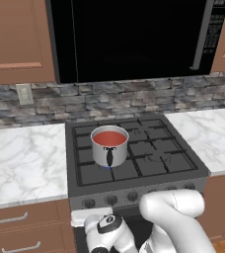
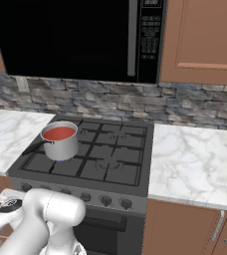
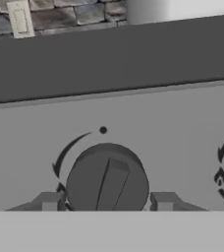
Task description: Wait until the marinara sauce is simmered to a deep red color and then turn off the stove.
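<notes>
- Marinara sauce (image 1: 109,138) filling a small steel pot (image 1: 109,150) on the front-left burner of the stove (image 1: 134,153), black handle turned toward the front edge; faint blue flame visible under the pot, so burner judged lit.
- Red-orange colour across the sauce disc; hard to say whether deep enough yet, a judgement call from these views.
- Tool (image 3: 106,202) brought right up to the front panel of the stove, jaws spread with one fingertip (image 3: 49,202) on each side of a round dark knob (image 3: 106,184), released and not yet closed on it.
- Knob ridge tilted slightly off vertical, with an arc marking and a small dot above it on the panel; second knob's markings at the right edge of the hand view.
- Probably placed so to be ready for a quick pinch and twist once the sauce darkens.
- Knob near the left end of the front row, below and in front of the pot; sauce up and beyond the tool, well apart from it.
- Marble surface (image 1: 20,158) on either side of the stove, microwave (image 1: 134,39) above.
</notes>
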